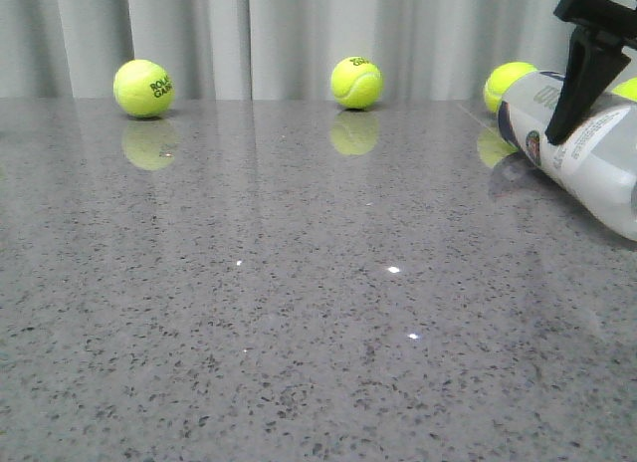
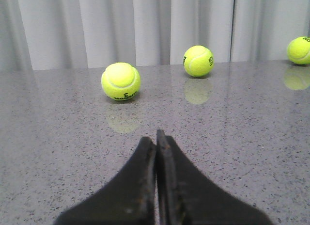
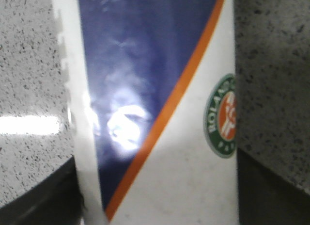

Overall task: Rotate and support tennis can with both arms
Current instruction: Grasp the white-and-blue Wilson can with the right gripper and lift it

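Two claws differ: the right claw (image 1: 572, 104) straddles the can (image 1: 587, 158) lying on the tabletop (image 1: 299, 313), one finger on each side, while the left claw (image 2: 156, 137) is clenched, empty, with balls (image 2: 121, 81) beyond it.

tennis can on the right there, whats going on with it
The clear plastic tennis can with the white-and-navy label lies on its side at the right edge of the grey speckled table. The right gripper is down over it, one black finger on each side. The left gripper is shut, holding nothing, over bare table away from the can. Loose yellow tennis balls sit along the back by the curtain.
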Tool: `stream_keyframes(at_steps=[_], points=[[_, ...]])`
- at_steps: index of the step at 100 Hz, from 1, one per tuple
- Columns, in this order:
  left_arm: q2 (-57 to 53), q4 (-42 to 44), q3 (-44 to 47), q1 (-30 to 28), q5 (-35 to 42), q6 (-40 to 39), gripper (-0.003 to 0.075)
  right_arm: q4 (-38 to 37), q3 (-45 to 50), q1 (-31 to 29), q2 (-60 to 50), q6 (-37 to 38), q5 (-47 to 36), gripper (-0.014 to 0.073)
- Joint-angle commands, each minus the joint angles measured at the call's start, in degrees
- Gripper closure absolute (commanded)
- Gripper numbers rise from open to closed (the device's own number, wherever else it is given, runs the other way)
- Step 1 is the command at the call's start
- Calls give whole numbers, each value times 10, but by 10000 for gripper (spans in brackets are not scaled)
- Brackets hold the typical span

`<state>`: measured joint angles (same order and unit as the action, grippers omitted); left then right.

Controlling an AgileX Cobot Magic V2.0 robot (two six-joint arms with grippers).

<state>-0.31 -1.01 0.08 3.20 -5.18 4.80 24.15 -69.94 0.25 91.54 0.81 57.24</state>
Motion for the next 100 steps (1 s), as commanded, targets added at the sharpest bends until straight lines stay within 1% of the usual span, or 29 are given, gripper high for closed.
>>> stream_keyframes(at_steps=[1, 5, 12, 20, 27, 33, 34, 39, 46, 51, 53, 65, 72, 77, 82, 100], points=[[-14, -4, 25, -1, 44, -1, 739, 14, -17, 1, -17, -8, -14, 218], [-14, -4, 25, -1, 44, -1, 739, 14, -17, 1, -18, -8, -14, 301], [-14, -4, 25, -1, 44, -1, 739, 14, -17, 1, -19, -13, -12, 386], [-14, -4, 25, -1, 44, -1, 739, 14, -22, 7, -25, -46, -10, 391], [-14, -4, 25, -1, 44, -1, 739, 13, -37, 23, -29, -105, -6, 392], [-14, -4, 25, -1, 44, -1, 739, 10, -57, 44, -29, -181, -5, 392], [-14, -4, 25, -1, 44, -1, 739, 10, -59, 47, -29, -181, -5, 392], [-14, -4, 25, -1, 44, -1, 739, 8, -73, 67, -29, -237, -9, 392], [-14, -4, 25, -1, 44, -1, 739, 0, -88, 100, -29, -332, -22, 392], [-14, -4, 25, -1, 44, -1, 739, -7, -96, 123, -28, -414, -32, 392], [-14, -4, 25, -1, 44, -1, 739, -11, -97, 133, -27, -434, -34, 392], [-14, -4, 25, -1, 44, -1, 739, -29, -97, 180, -19, -617, -48, 392], [-14, -4, 25, -1, 44, -1, 739, -41, -97, 198, -12, -696, -46, 392], [-14, -4, 25, -1, 44, -1, 739, -44, -97, 206, -6, -730, -42, 392], [-14, -4, 25, -1, 44, -1, 739, -44, -96, 211, -2, -746, -42, 392], [-14, -4, 25, -1, 44, -1, 739, -45, -96, 211, 22, -746, -36, 392]])
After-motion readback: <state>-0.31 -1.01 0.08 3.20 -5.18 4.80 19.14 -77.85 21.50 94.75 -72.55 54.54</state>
